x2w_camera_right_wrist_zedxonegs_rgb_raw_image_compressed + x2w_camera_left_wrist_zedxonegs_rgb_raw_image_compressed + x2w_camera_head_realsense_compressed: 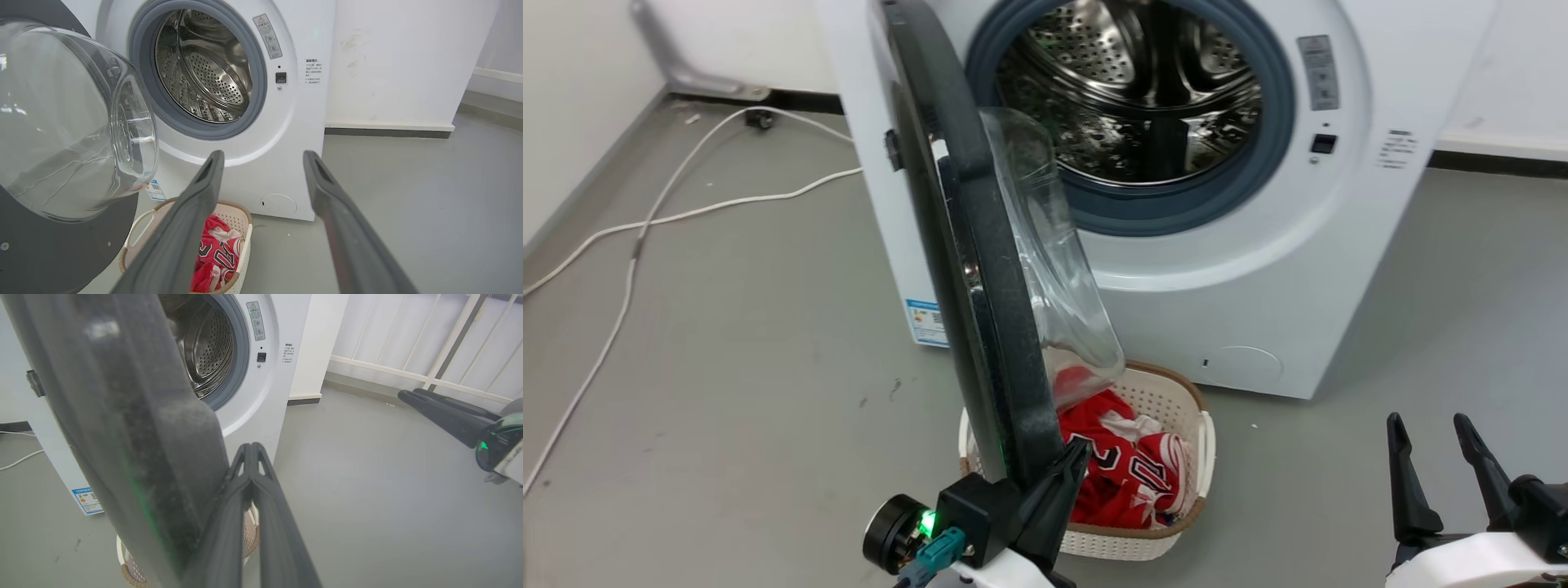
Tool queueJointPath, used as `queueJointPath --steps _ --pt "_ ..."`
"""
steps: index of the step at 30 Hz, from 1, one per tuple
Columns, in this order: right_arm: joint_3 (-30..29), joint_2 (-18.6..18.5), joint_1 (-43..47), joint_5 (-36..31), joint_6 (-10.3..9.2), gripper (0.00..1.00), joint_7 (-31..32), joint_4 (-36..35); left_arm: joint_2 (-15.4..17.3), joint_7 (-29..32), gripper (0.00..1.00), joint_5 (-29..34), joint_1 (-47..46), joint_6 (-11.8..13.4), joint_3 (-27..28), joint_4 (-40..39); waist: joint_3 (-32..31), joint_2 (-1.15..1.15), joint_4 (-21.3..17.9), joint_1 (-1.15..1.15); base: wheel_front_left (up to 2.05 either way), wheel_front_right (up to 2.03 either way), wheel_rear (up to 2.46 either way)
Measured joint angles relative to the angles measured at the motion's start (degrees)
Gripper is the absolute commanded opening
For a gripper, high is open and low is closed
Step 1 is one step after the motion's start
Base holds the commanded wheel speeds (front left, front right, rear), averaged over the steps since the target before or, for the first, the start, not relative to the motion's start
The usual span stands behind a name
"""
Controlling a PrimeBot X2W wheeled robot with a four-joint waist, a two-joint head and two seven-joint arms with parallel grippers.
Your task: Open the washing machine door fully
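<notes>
1 basket [1205, 445] — red jersey [1131, 478] inside, door [988, 245] open

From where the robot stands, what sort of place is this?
Most likely a bare laundry or utility room, perhaps a test space. A white front-loading washing machine stands with its round black door swung open, and a pale basket of red clothes sits on the grey floor before it.

- washing machine door [992, 269]: glossy black ring, clear glass bowl.
- washing machine [1258, 310]: white; grey-blue gasket [1278, 114]; shiny steel drum [1127, 82] dotted with holes; blue-edged label [925, 322] at its 7 o'clock.
- basket [1168, 400]: cream, perforated grid, brown rim.
- jersey [1127, 474]: red, white-and-black lettering.
- floor [727, 327]: grey.
- cable [800, 192]: white.
</notes>
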Motion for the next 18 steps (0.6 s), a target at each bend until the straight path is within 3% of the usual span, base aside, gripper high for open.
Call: queueJointPath --steps 11,18 --pt "-0.7 0.0 0.0 0.2 0.00 1.00 -0.3 -0.1 3.0 0.1 0.00 -1.0 2.4 3.7 4.3 -3.2 0.3 0.00 7.2 0.00 0.00 0.00 0.00" --pt "-1.0 0.0 -0.5 0.2 0.00 1.00 0.0 0.0 6.1 -0.6 0.00 -1.1 2.4 4.6 7.9 -2.8 0.4 0.00 11.0 0.00 0.00 0.00 0.00"
